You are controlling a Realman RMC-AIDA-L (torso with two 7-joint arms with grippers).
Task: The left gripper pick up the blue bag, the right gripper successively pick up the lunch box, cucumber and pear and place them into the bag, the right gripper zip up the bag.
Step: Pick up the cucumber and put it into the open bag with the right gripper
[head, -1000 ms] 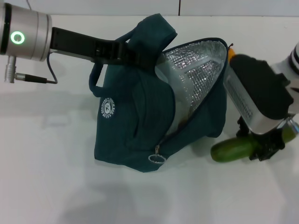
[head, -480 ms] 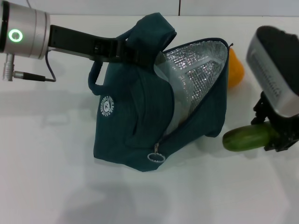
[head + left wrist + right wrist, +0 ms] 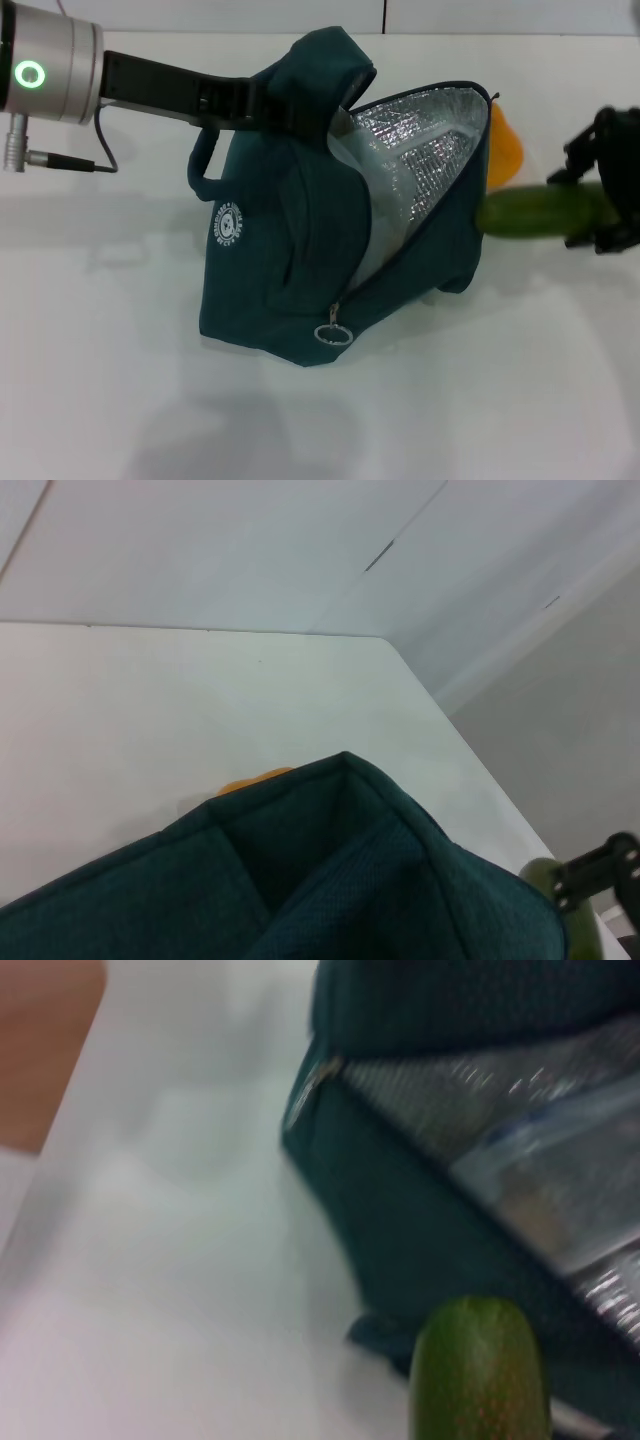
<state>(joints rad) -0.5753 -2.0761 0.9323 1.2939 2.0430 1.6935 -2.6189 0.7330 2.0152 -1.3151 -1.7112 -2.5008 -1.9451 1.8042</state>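
In the head view the blue bag (image 3: 330, 210) stands on the white surface (image 3: 150, 400) with its mouth gaping toward the robot's right, silver lining exposed and a pale lunch box (image 3: 375, 215) partly visible inside. The left pincer (image 3: 262, 103) reaches in from the left and is closed on the bag's top, holding it up. At the right edge the right pincer (image 3: 600, 205) is clamped on 1 end of the cucumber (image 3: 540, 212), which is held lengthwise with its free end just beside the bag's open rim and appears clear of the surface. The orange-yellow pear (image 3: 503, 150) sits behind the cucumber, close against the bag's right side.

The right wrist view adds what the head view cannot: the cucumber's rounded tip (image 3: 480, 1370) seen end-on, pointing at the bag's dark wall (image 3: 440, 1230) below the silver lining, with the lunch box showing pale inside. The left wrist view looks over the bag's fabric top (image 3: 330, 870), a sliver of pear (image 3: 255, 780) behind it, and the cucumber's end with the black right pincer far off at the corner.
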